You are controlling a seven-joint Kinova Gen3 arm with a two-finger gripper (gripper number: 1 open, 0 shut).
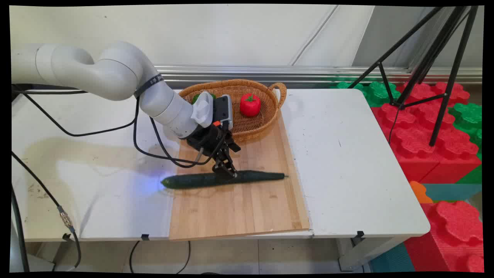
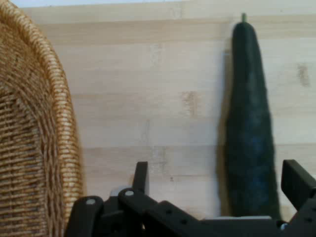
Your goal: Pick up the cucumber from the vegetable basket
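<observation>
My arm reaches in from the left over a white table (image 1: 347, 162) whose left part carries faint brownish stains and a pale patch; black cables (image 1: 77, 133) droop from the arm across that side and over the near edge. Right of them a light wooden cutting board (image 1: 239, 208) lies on the table, running from the near edge toward the far side. My gripper (image 1: 227, 170) is lowered onto the board's middle, its fingers (image 2: 296, 182) spread wide with a dark green cucumber (image 1: 216, 180) between them; I cannot tell whether they touch it. The cucumber lies flat, crosswise, its blunt end overhanging the board's left edge and its thin stem end pointing right. Just beyond my wrist a woven wicker basket (image 1: 270, 116) rests on the far end of the board, with a red pepper-like toy (image 1: 250, 104) inside and something green (image 1: 198, 97) partly hidden behind my hand. Behind the table run a metal rail (image 1: 308, 71) and a pale wall. At the far right, black tripod legs (image 1: 444, 69) stand over red and green toy building blocks (image 1: 424, 127).
</observation>
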